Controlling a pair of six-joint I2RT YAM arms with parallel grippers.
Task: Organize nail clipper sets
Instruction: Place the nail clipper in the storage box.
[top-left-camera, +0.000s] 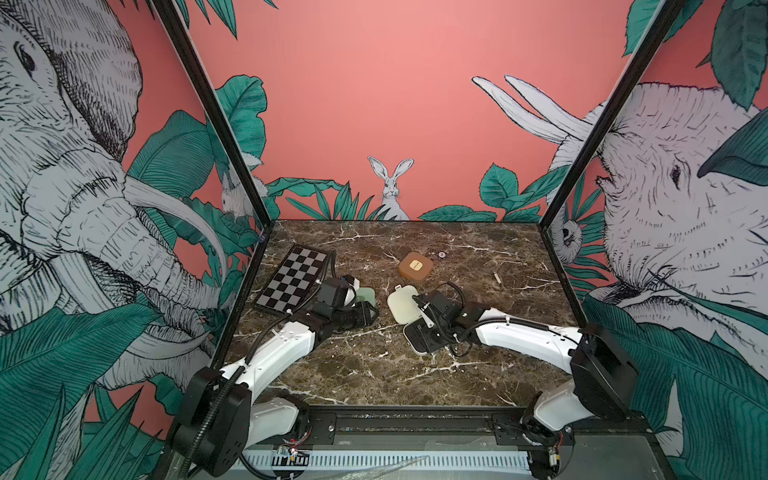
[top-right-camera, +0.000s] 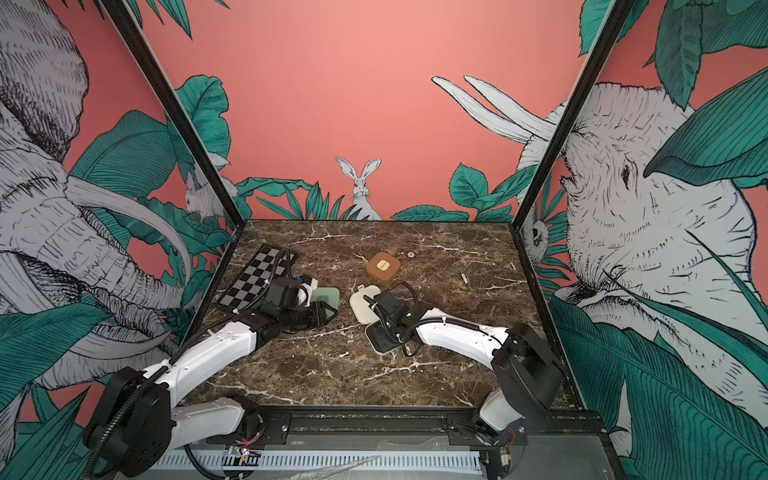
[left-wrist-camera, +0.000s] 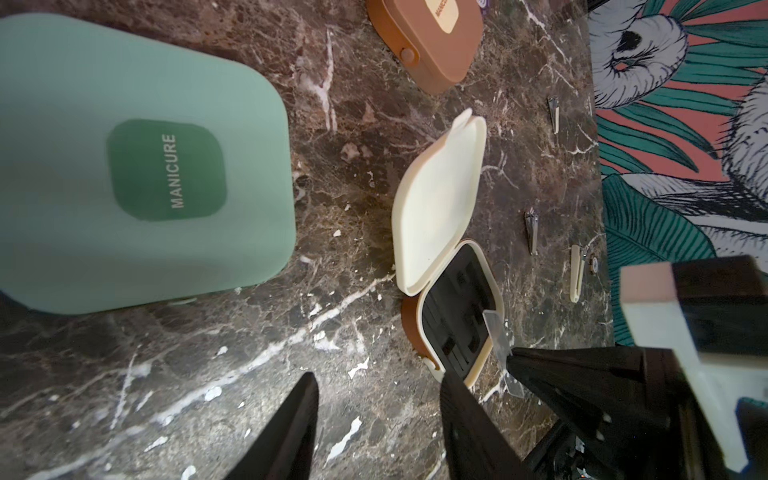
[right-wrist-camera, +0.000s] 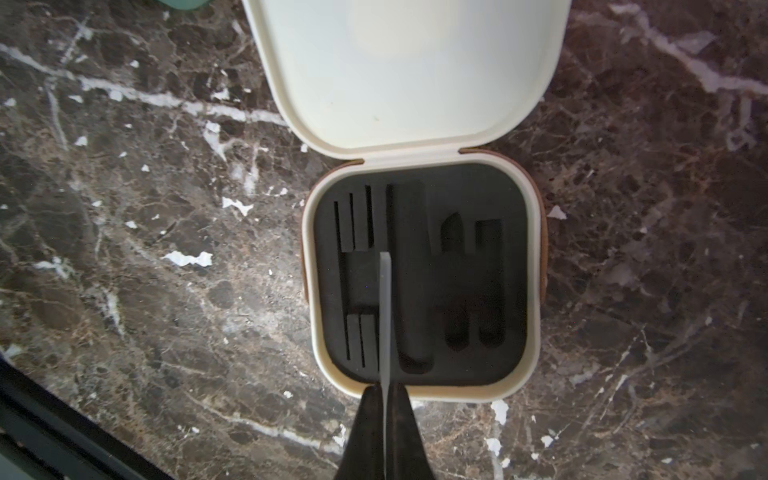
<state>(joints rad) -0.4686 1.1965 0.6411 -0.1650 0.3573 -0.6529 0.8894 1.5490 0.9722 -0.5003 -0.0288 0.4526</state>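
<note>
The cream case (right-wrist-camera: 415, 75) lies open near the middle of the marble table (top-left-camera: 374, 374), with its lid folded flat back. Its black insert (right-wrist-camera: 457, 199) faces up, slots exposed. We see the right gripper (right-wrist-camera: 385, 388) pinching a thin flat grey tool (right-wrist-camera: 385, 316) edge-on over the insert's narrow slots; we cannot tell whether the tool touches the insert. The closed mint green case (left-wrist-camera: 145, 166) lies to the left, and the closed brown case (top-left-camera: 415, 264) sits farther back. The left gripper (left-wrist-camera: 376, 378) hangs beside the mint green case, fingers spread over bare table. Several small loose tools (left-wrist-camera: 531, 232) lie on the table, on the cream case's far side from the mint green case.
</note>
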